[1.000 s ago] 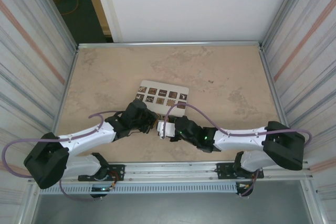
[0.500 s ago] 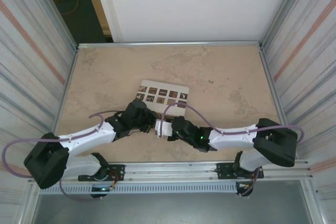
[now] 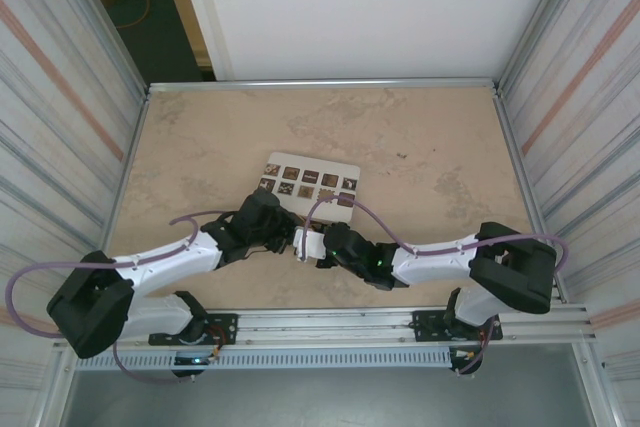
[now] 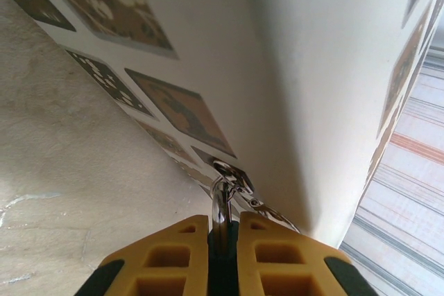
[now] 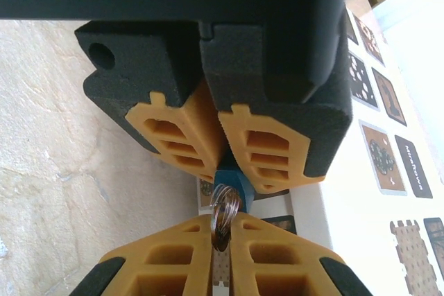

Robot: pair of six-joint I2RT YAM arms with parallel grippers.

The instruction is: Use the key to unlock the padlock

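L claw (image 5: pixel 223 168) clamped on blue padlock (image 5: pixel 229 180), tip-to-tip w/ R claw (image 5: pixel 222 233), which is pinched shut on a metal ring (image 5: pixel 224 214) right at the lock. Both low over desk (image 3: pixel 430 147), just beside white box (image 3: pixel 312 179). Box squares are patterned; one dark one has readable white lettering.

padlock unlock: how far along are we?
Done: both pieces are grasped. The left gripper clamps the padlock, and the right gripper pinches the key ring. In hand: the ring sits right at the padlock, fingertips nearly meeting. Left: insertion and the turn. The contact point is hidden, so I can't tell whether either has started.
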